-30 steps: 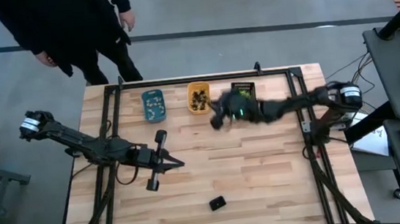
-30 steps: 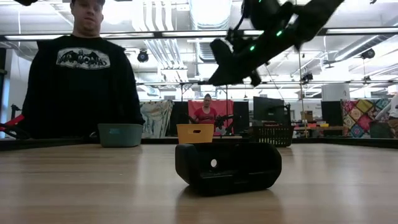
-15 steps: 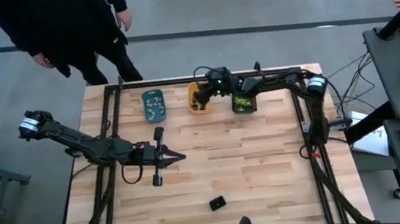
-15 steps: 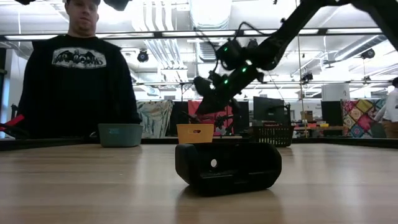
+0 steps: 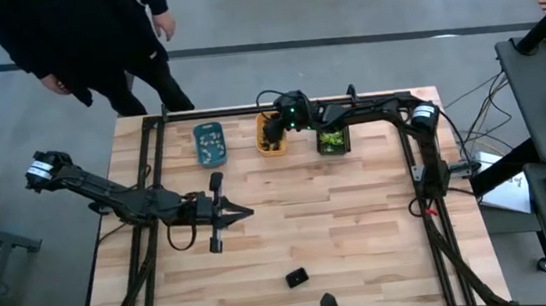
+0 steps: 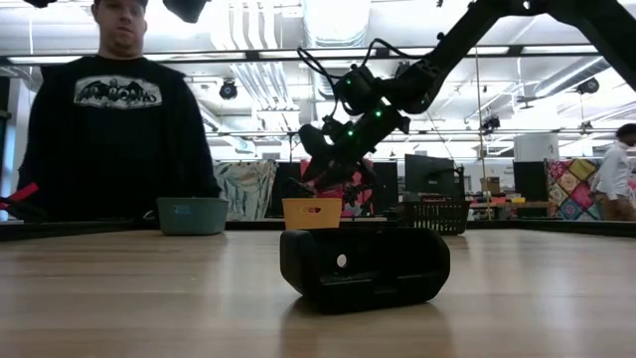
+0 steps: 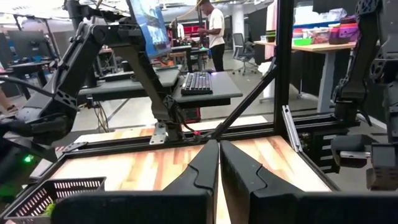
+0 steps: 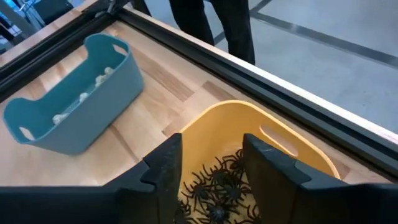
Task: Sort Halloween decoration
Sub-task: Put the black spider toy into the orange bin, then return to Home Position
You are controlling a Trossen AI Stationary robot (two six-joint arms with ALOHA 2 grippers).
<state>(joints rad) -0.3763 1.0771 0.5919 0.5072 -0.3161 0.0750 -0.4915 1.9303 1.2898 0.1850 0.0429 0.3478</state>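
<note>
Three small trays stand in a row at the table's far edge. The blue tray (image 5: 210, 144) holds pale figures (image 8: 81, 98), the orange tray (image 5: 271, 145) holds black spidery figures (image 8: 214, 190), and the black tray (image 5: 332, 137) holds yellow-green ones (image 5: 330, 143). My right gripper (image 8: 211, 171) hangs open just above the orange tray, slanting down, with nothing between its fingers. My left gripper (image 5: 247, 213) is shut and empty, held level above the table's left middle.
A black box-shaped object (image 5: 297, 277) sits near the front edge, filling the centre of the low view (image 6: 363, 267). A person in dark clothes (image 5: 91, 40) stands beyond the far left corner. The black frame rails (image 5: 278, 105) run along the table's edges.
My right gripper has swung from over the table beside the black tray toward the left and the far edge. It has come lower and now hangs over the orange tray. My left gripper has turned its tips slightly toward the far edge without leaving its place.
</note>
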